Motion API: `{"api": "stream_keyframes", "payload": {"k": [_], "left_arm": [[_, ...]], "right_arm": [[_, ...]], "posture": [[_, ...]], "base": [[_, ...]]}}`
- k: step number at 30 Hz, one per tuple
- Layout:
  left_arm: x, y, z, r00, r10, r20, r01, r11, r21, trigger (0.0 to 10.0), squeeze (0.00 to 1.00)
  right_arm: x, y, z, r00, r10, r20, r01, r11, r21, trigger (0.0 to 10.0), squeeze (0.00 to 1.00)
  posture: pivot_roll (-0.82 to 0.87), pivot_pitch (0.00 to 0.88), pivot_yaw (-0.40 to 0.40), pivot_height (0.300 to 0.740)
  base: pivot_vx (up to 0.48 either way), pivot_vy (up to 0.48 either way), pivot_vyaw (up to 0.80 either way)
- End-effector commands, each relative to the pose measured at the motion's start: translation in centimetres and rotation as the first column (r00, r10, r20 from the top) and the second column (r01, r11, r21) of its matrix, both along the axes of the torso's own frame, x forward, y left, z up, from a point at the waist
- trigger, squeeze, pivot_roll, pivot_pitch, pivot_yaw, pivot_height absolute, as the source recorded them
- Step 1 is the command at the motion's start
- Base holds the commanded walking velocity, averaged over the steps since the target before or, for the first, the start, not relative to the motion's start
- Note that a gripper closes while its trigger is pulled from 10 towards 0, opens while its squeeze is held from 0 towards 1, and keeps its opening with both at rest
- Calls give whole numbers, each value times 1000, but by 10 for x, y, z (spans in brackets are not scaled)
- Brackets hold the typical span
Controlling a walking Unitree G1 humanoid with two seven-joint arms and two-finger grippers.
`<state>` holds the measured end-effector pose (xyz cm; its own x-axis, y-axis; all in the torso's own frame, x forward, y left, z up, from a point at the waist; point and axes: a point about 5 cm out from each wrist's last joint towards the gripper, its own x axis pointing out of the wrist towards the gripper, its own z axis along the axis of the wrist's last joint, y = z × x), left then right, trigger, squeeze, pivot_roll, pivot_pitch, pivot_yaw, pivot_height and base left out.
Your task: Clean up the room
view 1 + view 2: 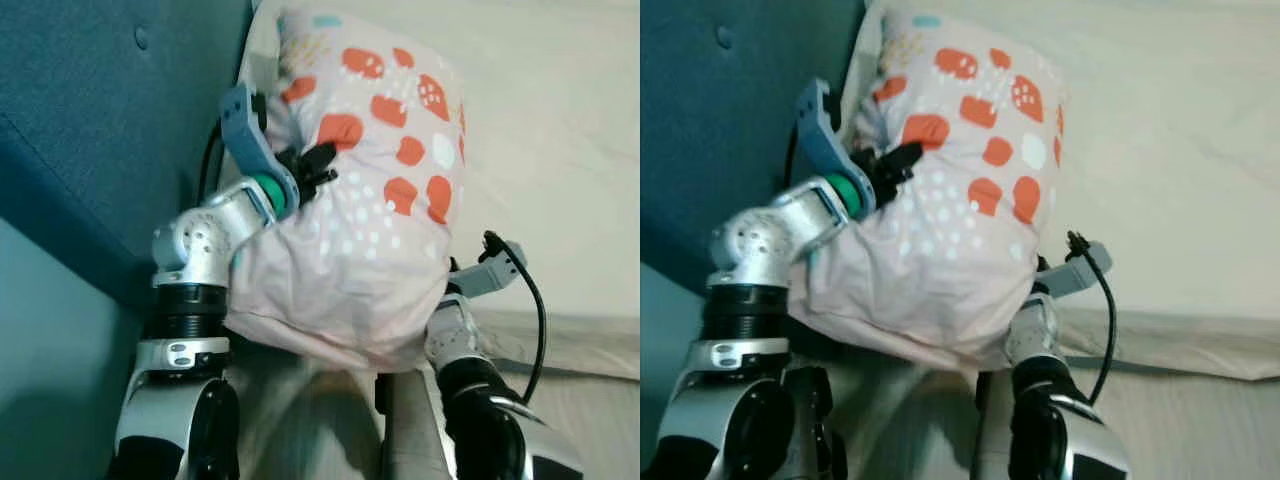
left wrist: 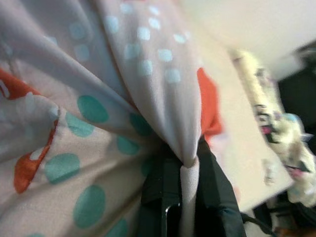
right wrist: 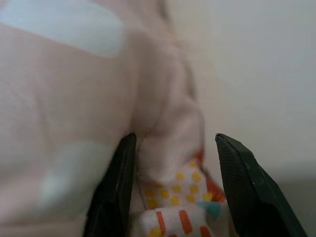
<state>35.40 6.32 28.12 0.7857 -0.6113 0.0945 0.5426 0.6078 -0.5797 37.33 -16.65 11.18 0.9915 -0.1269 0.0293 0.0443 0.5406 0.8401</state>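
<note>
Left gripper pinching pillow, right gripper straddling it

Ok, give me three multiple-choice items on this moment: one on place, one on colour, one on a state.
1. Where is the pillow?
A. Held up between both arms, beside the teal headboard
B. Flat on the floor
C. Inside a basket

2. What colour are the pillow's biggest blotches?
A. Purple
B. Orange-red
C. Black

3. How is the left claw set?
A. Wide open, apart from the pillow
B. Shut on a cable
C. Shut on a fold of the pillow's fabric

Answers: 1 A, the arms bracket it against the headboard, above the pale bed. 2 B, orange-red patches cover its upper side. 3 C, the left wrist view shows fabric pinched between the black fingers.
</note>
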Motion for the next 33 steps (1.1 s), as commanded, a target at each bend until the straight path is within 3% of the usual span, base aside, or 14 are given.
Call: {"api": "stream_keyframes", "payload": {"k": [1,5,7,13,16,17,19,21,22,29,30,31,32,33], "left_arm": [[-9,-8,15,996,-66,59,66,998,-1,0,0],[-19,15,35,989,13,150,-15,1000,12,0,0],[-21,38,46,968,131,214,-137,990,12,0,0],[-19,54,45,945,244,218,-256,966,28,0,0],[-5,64,10,859,431,277,-497,832,246,0,0],[-2,56,-6,864,408,297,-495,800,340,0,0],[-2,51,-16,874,382,300,-478,783,397,0,0],[-1,42,-32,902,355,246,-431,779,455,0,0],[-1,31,-57,938,310,154,-342,765,545,0,0],[0,25,-83,954,290,73,-269,726,633,78,0],[2,29,-82,942,315,114,-311,697,646,10000,0],[2,29,-82,942,315,114,-311,697,646,10000,0],[6,41,-70,891,382,244,-448,660,603,10000,1000],[6,41,-70,891,382,244,-448,660,603,10000,1000]], "right_arm": [[5,5,11,998,23,61,-25,999,31,10000,0],[17,-4,39,990,1,142,-5,1000,29,10000,0],[24,-15,62,980,-36,195,35,999,12,10000,0],[28,-21,75,974,-55,218,57,998,-4,10000,0],[25,-25,61,989,-82,126,87,996,-33,10000,0],[21,-25,47,993,-94,65,96,995,-25,10000,0],[18,-25,38,995,-101,26,101,995,-17,10000,0],[13,-25,23,993,-114,-40,113,993,-15,10000,0],[5,-27,3,982,-141,-123,142,990,-4,10000,0],[-7,-28,-17,970,-173,-172,174,985,-7,10000,0],[-10,-27,-21,970,-177,-167,176,984,-23,10000,0],[-10,-27,-21,970,-177,-167,176,984,-23,10000,0],[-13,-19,-22,985,-138,-106,132,990,-53,10000,0],[-13,-19,-22,985,-138,-106,132,990,-53,10000,0]], "posture": [[34,199,104,566],[59,205,109,566],[69,209,111,566],[78,210,107,566],[78,211,103,566],[74,213,102,566],[72,213,102,566],[68,213,104,566],[66,218,108,566],[40,227,120,566],[35,228,122,566],[35,228,122,566],[34,229,121,566],[34,229,121,566]], "base": [[0,0,0],[0,0,0],[0,0,0],[0,0,0],[0,0,0],[0,0,0],[0,0,0],[0,0,0],[0,0,0],[0,0,0],[0,0,0],[0,0,0],[0,0,0],[0,0,0]]}}
